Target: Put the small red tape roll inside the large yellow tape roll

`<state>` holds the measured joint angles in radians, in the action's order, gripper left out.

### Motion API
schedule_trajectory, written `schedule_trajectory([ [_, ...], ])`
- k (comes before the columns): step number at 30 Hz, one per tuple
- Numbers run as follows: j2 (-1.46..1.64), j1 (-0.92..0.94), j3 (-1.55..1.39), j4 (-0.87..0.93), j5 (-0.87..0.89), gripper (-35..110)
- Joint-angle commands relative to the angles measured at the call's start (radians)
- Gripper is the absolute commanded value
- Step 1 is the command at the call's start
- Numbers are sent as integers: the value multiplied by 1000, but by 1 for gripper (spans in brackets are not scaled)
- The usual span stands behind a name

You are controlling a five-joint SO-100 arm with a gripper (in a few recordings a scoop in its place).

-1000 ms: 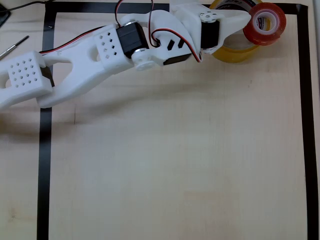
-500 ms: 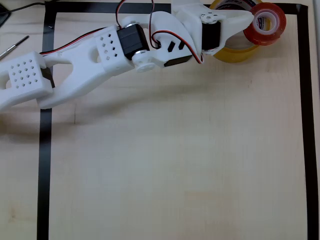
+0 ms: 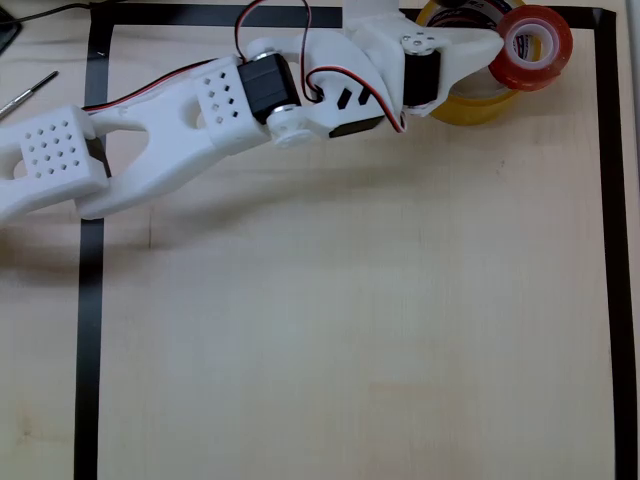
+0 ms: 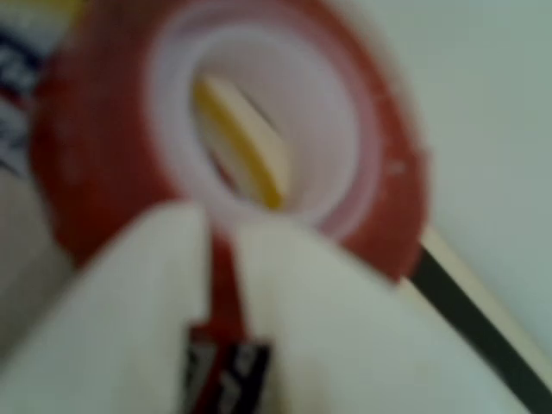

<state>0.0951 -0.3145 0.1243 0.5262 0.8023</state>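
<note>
The small red tape roll [image 3: 552, 45] is at the top right of the overhead view, overlapping the right rim of the large yellow tape roll [image 3: 468, 105]. My white gripper [image 3: 500, 40] reaches in from the left and is shut on nothing beside the red roll's left wall. In the wrist view the two white fingers [image 4: 147, 285] are shut together in front of the red roll [image 4: 95, 155], holding nothing; the gripper [image 4: 220, 237] is blurred. A strip of the yellow roll [image 4: 246, 151] shows through the red roll's hole. The arm hides much of the yellow roll.
A black tape border [image 3: 612, 200] frames the wooden table [image 3: 350, 320], and both rolls lie close to its top right corner. A thin metal tool [image 3: 25, 92] lies outside the border at the top left. In the wrist view the border line [image 4: 474, 319] runs lower right.
The arm has barely moved in the overhead view. The red roll still rests on the yellow roll's right rim, almost unmoved.
</note>
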Motion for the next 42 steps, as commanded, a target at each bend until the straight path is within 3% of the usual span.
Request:
schedule_trajectory([
  [1, 67, 12, 118, -11, 74, 0],
  [12, 63, 17, 118, 84, 123, 0],
  [30, 359, -81, 117, 588, 60, 0],
  [35, 476, -87, 115, 833, 6, 0],
  [42, 588, -63, 106, 1285, -279, 0],
])
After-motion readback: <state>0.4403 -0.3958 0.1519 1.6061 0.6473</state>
